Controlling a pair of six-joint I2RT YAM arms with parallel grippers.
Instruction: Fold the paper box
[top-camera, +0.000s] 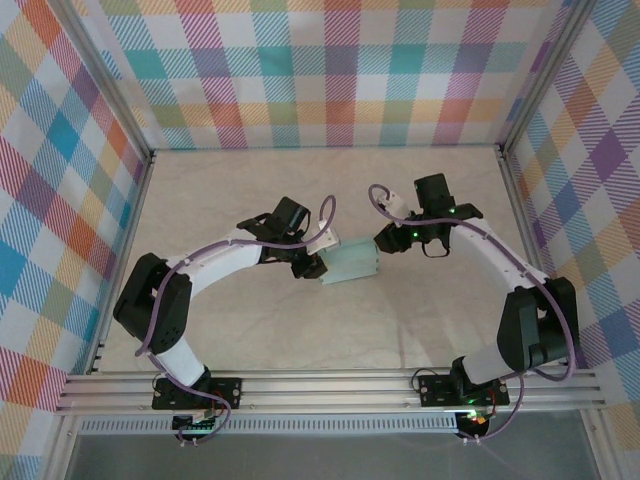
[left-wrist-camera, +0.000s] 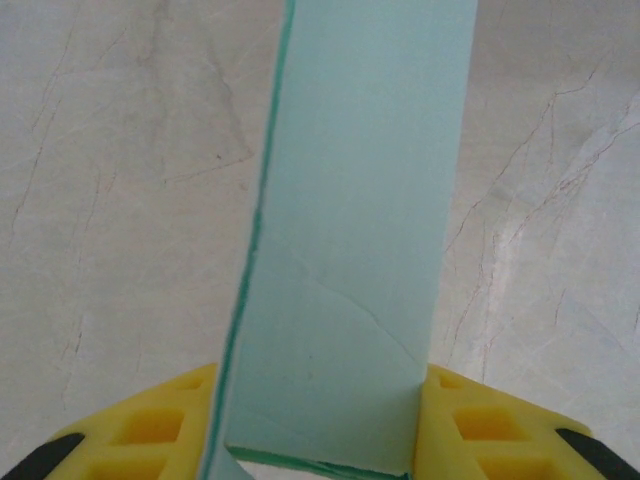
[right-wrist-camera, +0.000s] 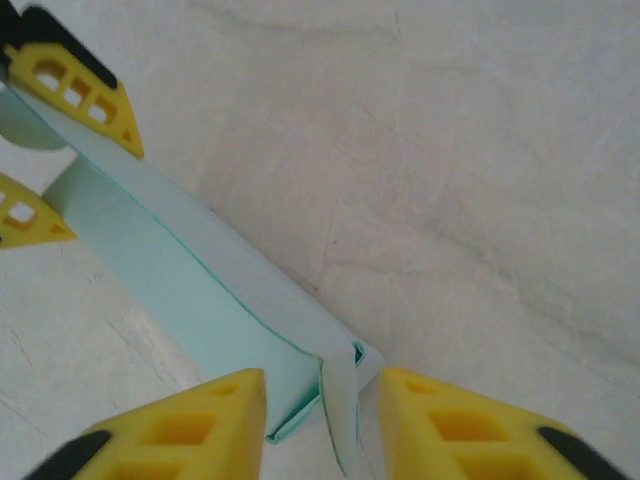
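The paper box (top-camera: 349, 267) is a pale mint-teal flat rectangle held just above the middle of the table, between my two grippers. My left gripper (top-camera: 318, 262) is shut on its left end, and its yellow fingers (left-wrist-camera: 170, 420) press both long edges of the box (left-wrist-camera: 350, 250). My right gripper (right-wrist-camera: 322, 420) is closing around the opposite end of the box (right-wrist-camera: 200, 270), one finger on each side. A loose end flap (right-wrist-camera: 340, 400) hangs between the two fingers. At the top left of the right wrist view, the left gripper's fingers (right-wrist-camera: 90, 95) clamp the far end.
The table top (top-camera: 300, 190) is pale and marbled, with checked walls on three sides. A metal rail (top-camera: 330, 385) runs along the near edge, where both arm bases are bolted. Open table surface lies behind and in front of the box.
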